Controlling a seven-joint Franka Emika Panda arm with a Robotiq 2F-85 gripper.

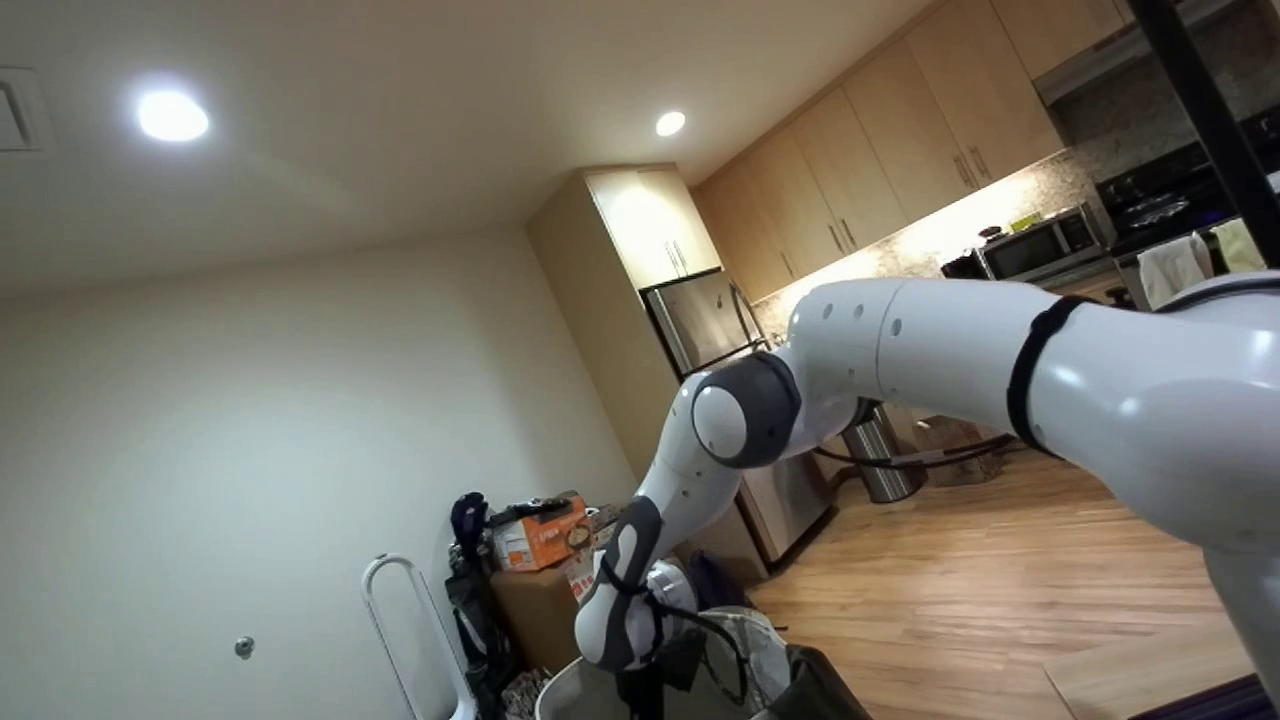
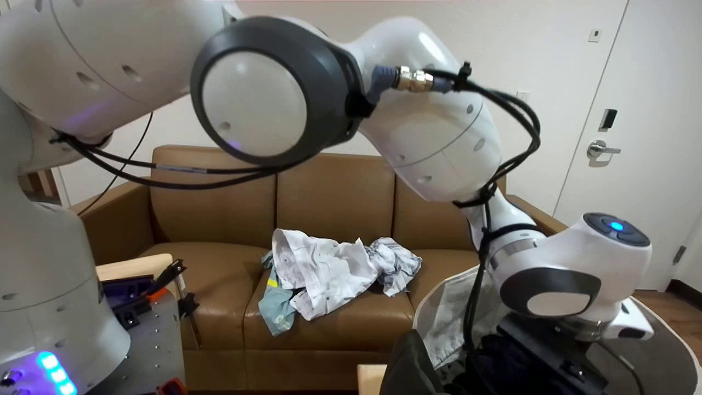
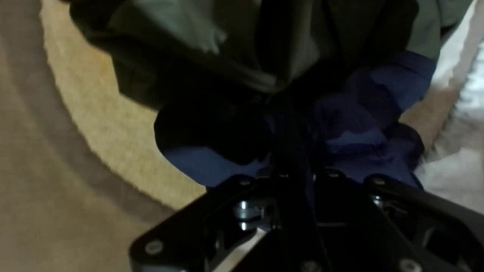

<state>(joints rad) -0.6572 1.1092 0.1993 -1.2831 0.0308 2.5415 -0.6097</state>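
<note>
Black two-finger gripper (image 3: 289, 121) pinches crumpled navy-blue cloth (image 3: 359, 138) inside the pale, round-rimmed hamper (image 2: 447, 307), folds spreading roughly nine to three o'clock in the wrist view, dark olive-green fabric (image 3: 242, 56) at twelve (shadow hides whether that is caught too).

Brown couch (image 2: 216, 296) under a heap of light clothes (image 2: 329, 266), and pale hamper (image 2: 449, 310) around dark cloth (image 3: 365, 111)

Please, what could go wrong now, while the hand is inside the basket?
The dark blue cloth pinched by the hand is bunched close to the olive cloth, so lifting might drag both. The black cable runs down beside the wrist and could snag on the rim of the basket. The grip is in shadow; a weak hold could go unnoticed.
</note>
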